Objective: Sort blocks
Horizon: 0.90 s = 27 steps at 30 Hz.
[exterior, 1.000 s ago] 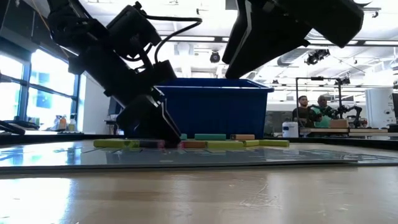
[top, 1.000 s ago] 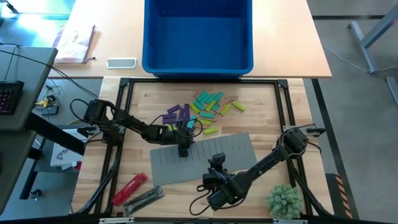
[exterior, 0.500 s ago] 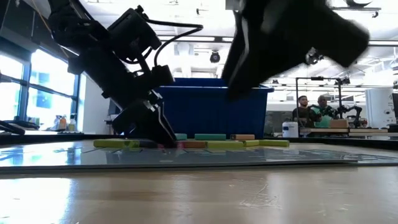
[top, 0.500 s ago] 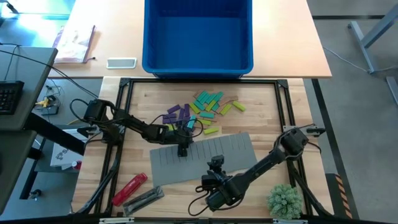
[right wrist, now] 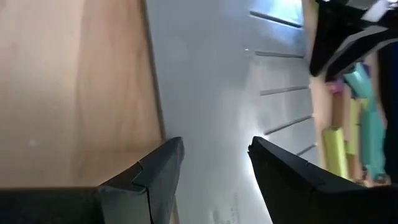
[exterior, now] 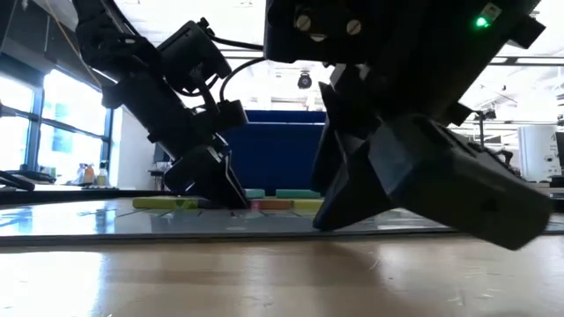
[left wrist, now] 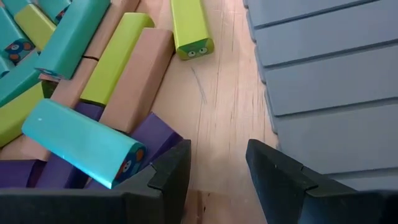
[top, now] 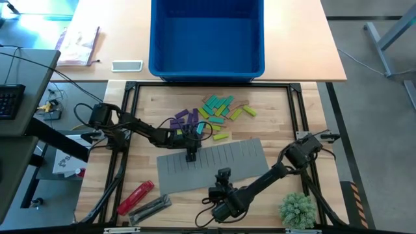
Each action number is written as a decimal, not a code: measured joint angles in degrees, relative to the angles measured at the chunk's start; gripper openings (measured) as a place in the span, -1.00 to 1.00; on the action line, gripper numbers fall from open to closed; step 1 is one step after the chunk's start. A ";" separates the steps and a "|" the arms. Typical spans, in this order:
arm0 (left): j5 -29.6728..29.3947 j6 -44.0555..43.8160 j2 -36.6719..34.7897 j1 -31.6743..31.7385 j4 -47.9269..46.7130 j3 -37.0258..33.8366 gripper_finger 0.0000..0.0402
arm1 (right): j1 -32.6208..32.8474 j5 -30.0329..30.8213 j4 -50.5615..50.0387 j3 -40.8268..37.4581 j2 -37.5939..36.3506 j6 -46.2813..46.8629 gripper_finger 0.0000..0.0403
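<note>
As my left gripper [left wrist: 214, 168] hangs part-open and empty at the near edge of the blocks [top: 209, 116], heaped on the table [top: 276, 123] between the blue bin [top: 207, 64] and the grey mat [top: 244, 159], a teal block [left wrist: 84, 142] lies just beside one finger; closing here could nudge it aside. My right gripper [right wrist: 214, 162], also part-open and empty, hovers over the mat.

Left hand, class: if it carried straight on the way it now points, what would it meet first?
Probably the bare wooden tabletop: the open left hand frames empty wood between the purple rectangular block and the flat grey mat. Depth is uncertain.
</note>
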 joint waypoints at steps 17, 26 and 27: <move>0.35 -0.50 1.18 -0.02 -0.24 0.04 -0.28 | 2.64 -5.03 -6.25 0.11 -2.09 -1.12 -0.09; 0.37 -0.48 1.25 -0.02 -0.01 0.00 -0.28 | 4.04 -6.69 0.68 0.13 -0.94 1.91 -0.09; 0.40 -0.48 1.25 -0.07 0.01 -0.02 -0.28 | 4.07 -6.43 0.49 0.13 -0.26 1.99 -0.09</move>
